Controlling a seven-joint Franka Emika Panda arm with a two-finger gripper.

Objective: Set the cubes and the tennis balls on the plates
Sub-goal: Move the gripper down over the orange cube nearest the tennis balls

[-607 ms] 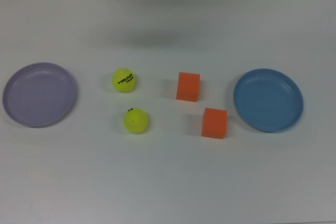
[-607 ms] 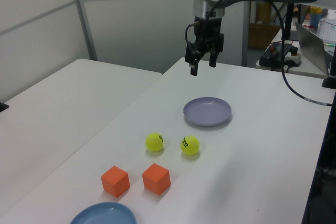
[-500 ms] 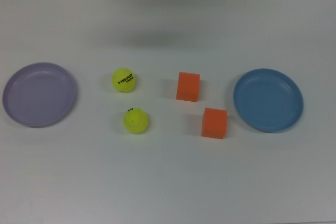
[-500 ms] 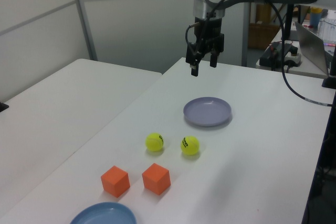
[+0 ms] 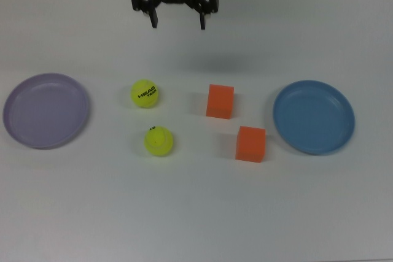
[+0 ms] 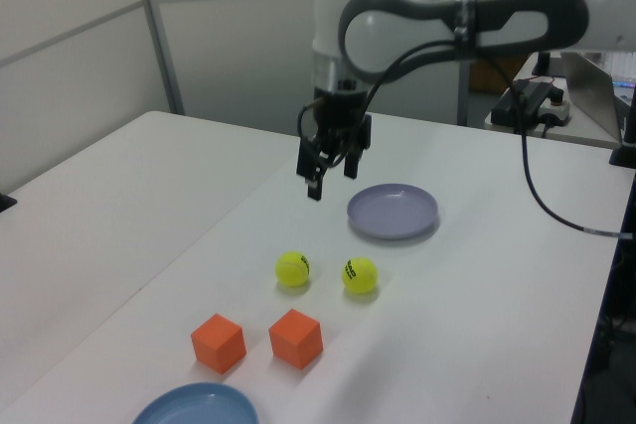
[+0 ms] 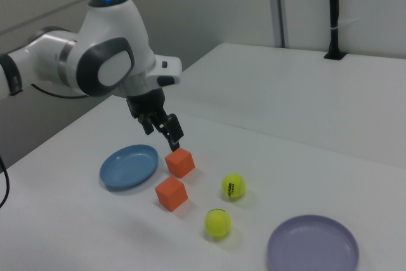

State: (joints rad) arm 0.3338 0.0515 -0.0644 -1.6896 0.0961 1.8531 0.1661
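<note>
Since half a second ago my claw has swung inward, wide open and empty. Nearest, both cubes and balls sit between the plates. I should centre squarely before descending.

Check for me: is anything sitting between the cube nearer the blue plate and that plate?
Nothing visible. In the top view only bare table lies between the cube nearer the blue plate and the blue plate; the other cube sits off that path.

gripper moved nearer the cubes, lower
</note>
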